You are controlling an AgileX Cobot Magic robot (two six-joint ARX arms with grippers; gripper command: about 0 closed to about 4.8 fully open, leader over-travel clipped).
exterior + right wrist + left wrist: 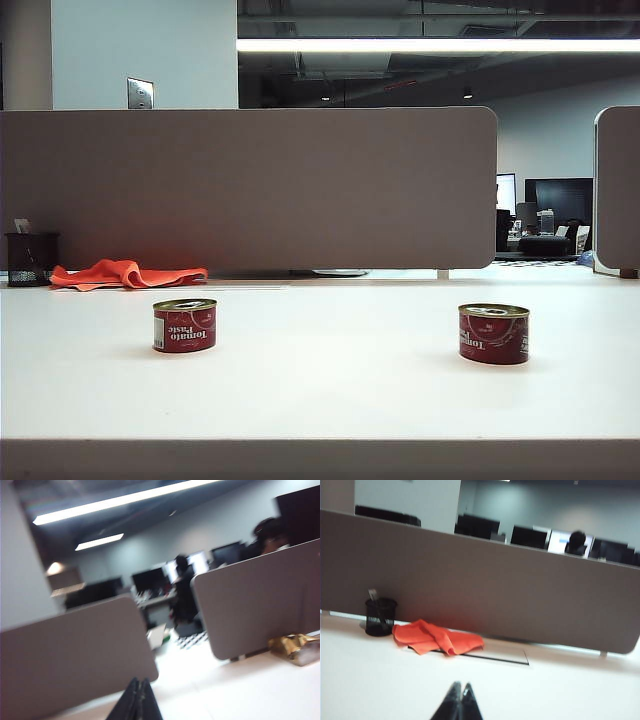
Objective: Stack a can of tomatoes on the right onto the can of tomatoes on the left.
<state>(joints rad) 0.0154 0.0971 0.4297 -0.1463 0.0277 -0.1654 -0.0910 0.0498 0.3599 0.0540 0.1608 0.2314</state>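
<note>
Tomato cans stand well apart on the white table (pixel 320 400): the left can (pixel 184 325) and the right can (pixel 493 333), both upright with lids up and nothing between them. Neither arm appears in the exterior view, and neither can appears in a wrist view, so how each can lies relative to either gripper cannot be told.

Ahead of the left gripper (pixel 458 702), against the grey divider (pixel 480 590), lie a crumpled orange cloth (pixel 437 637) and a black mesh pen cup (pixel 380 616) just beside it. The left gripper's fingertips meet in a point, pressed together on nothing, well above the tabletop and aimed roughly level at the divider.

The right gripper (pixel 136 700) likewise shows its fingers closed together and empty, tilted a little, looking over the table toward a second divider panel (pixel 260 605). A gold, crumpled object (pixel 295 647) sits at that panel's foot, cut off by the frame edge and too blurred to identify. The whole right wrist view is soft with blur.
</note>
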